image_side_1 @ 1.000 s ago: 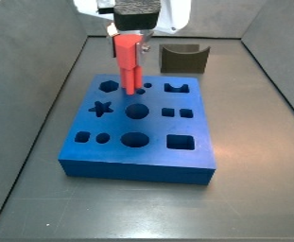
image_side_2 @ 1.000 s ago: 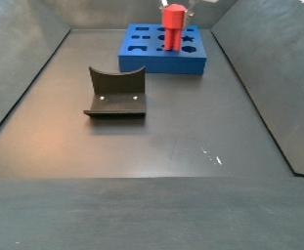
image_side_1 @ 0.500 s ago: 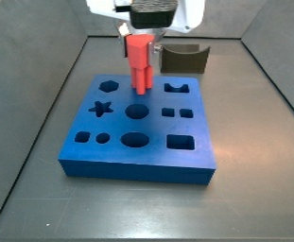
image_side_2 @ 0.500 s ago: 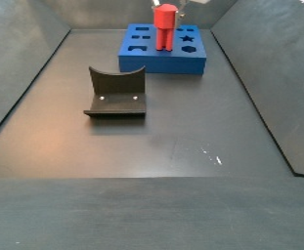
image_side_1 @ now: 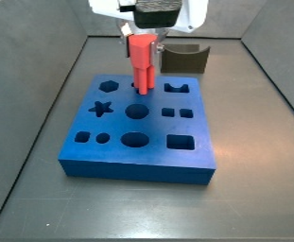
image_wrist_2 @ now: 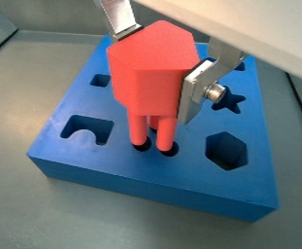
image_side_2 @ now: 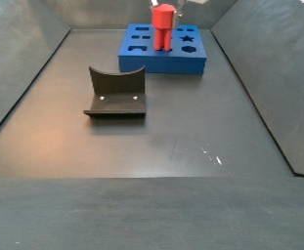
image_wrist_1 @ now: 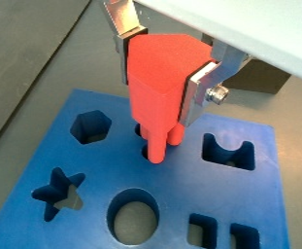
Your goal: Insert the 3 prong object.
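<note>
We see the 3 prong object (image_wrist_2: 150, 78) upright over the blue block (image_wrist_2: 101, 160), its prongs just above small holes in the block's top — a wrist view shows two prong tips at the holes, while in a side view (image_side_1: 140, 61) it reads only as a red peg near the block's (image_side_1: 112, 156) far edge. The gripper (image_wrist_1: 166, 73) is directly above, its silver fingers (image_wrist_1: 199, 83) clamped on the red body's sides. The dark grey curved block (image_side_2: 115, 94) stands well apart — clearest in a side view.
</note>
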{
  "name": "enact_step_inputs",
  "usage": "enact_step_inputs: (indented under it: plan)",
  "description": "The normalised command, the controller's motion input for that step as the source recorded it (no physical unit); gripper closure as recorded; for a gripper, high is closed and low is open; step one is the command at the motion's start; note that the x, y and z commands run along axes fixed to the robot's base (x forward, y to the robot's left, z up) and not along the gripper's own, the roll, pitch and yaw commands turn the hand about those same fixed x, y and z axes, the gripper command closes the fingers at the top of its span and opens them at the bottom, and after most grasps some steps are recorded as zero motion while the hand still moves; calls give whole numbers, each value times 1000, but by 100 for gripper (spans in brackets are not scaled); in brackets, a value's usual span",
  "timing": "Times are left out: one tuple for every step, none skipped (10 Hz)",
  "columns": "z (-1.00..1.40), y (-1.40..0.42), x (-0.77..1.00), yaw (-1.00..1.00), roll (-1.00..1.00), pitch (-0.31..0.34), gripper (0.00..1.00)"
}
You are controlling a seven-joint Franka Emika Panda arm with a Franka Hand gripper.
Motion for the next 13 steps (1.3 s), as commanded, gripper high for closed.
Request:
enact_step_inputs:
  plan:
    - [-151,54,-180,0,134,0,100]
    - [-151,57,-134,0,129,0,100]
    - [-197,11,-6,0,116,0,100]
    - [-269,0,83,0,93,30,100]
    - [-351,0,146,0,124,20,100]
    - [-400,0,191,0,154,16,100]
    - [-340,0,57,3,141,1,100]
    - [-326,0,0,3,140,0,100]
    - [-366,0,0,20,156,0,100]
    - [-363,0,0,63,160,0,100]
    - [-311,63,-63,100,147,-10,100]
    - [-317,66,-89,89,146,-11,100]
    - [-317,60,-49,77,106,-4,100]
